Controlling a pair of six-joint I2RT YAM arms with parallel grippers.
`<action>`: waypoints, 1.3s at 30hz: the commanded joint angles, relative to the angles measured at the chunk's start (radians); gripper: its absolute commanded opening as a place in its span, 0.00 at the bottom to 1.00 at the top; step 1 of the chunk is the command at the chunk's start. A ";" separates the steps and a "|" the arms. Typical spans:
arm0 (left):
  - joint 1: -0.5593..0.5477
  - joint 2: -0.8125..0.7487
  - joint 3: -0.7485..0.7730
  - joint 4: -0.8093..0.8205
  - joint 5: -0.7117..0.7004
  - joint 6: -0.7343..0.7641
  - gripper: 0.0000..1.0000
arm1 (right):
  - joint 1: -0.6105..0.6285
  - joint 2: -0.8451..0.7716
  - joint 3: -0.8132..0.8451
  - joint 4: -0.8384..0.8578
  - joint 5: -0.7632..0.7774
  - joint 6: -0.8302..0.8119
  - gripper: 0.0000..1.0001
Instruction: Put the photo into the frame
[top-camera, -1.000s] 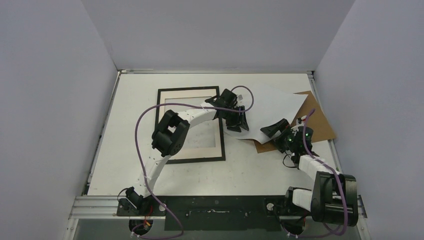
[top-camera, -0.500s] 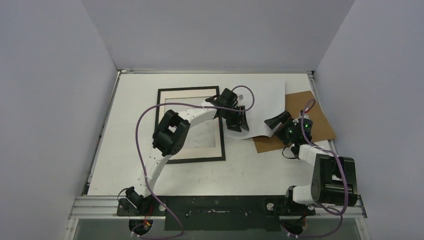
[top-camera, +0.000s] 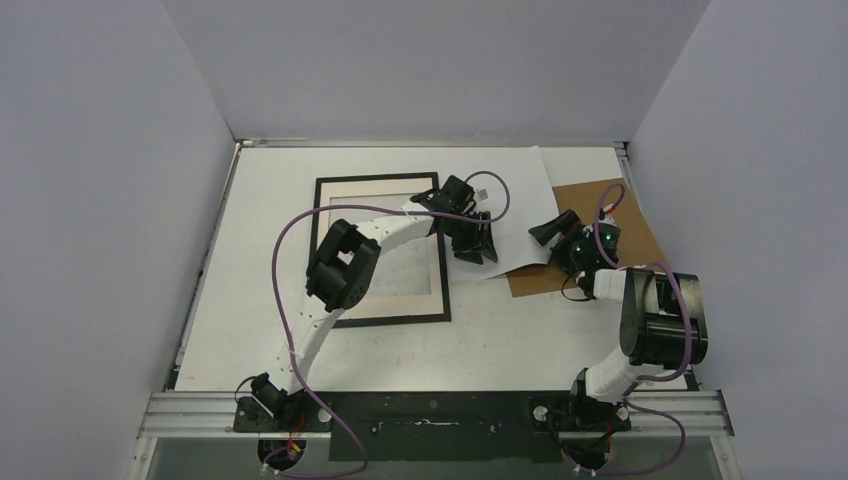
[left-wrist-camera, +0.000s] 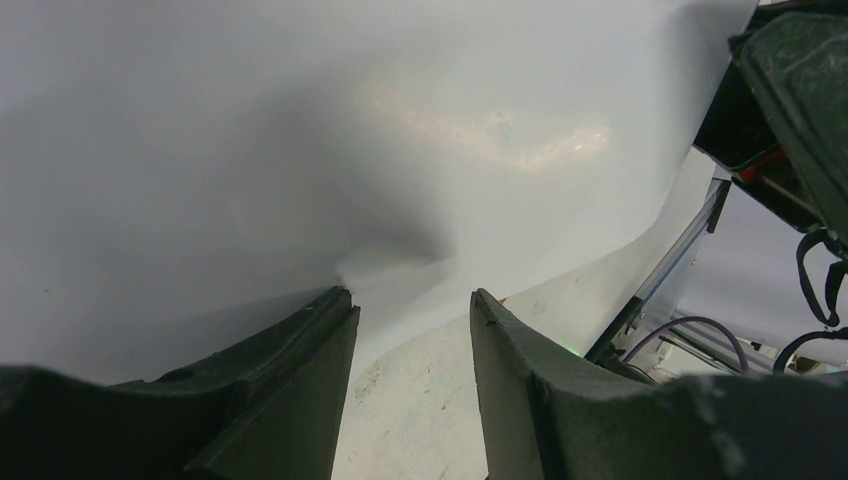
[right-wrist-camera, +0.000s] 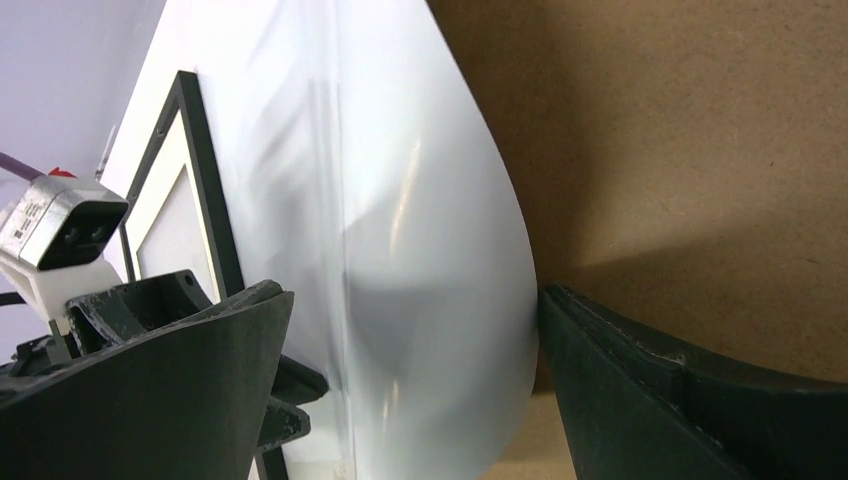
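The photo (top-camera: 515, 195) lies pale side up, right of the black frame (top-camera: 390, 320), and partly covers the brown cardboard (top-camera: 625, 215). My left gripper (top-camera: 478, 250) stands at the photo's near left edge, jaws apart. In the left wrist view the photo (left-wrist-camera: 300, 130) buckles at the left fingertip, and bare table shows in the left gripper's (left-wrist-camera: 412, 300) gap. My right gripper (top-camera: 548, 232) is wide open at the photo's right edge. In the right wrist view the photo's (right-wrist-camera: 400, 250) curled-up edge sits between the right gripper's (right-wrist-camera: 415, 295) fingers, touching neither side firmly.
A cream mat (top-camera: 380, 188) lies inside the frame. The cardboard (right-wrist-camera: 650, 130) reaches the table's right rail. Grey walls close in the left, back and right sides. The left arm's purple cable (top-camera: 285, 260) loops over the frame's left part.
The photo has swung counterclockwise, its right corner moving from the far right toward the back. My right gripper moved away from its base, up to the photo's edge. The left gripper barely moved.
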 joint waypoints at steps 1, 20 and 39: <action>0.015 0.091 -0.047 -0.147 -0.122 0.086 0.46 | -0.002 0.057 0.058 0.035 0.040 -0.023 1.00; 0.068 0.061 -0.112 -0.191 -0.159 0.160 0.43 | -0.006 0.131 0.221 -0.006 -0.227 -0.099 0.97; 0.104 0.078 -0.056 -0.239 -0.248 0.189 0.42 | -0.063 0.088 0.161 -0.065 -0.272 0.022 0.65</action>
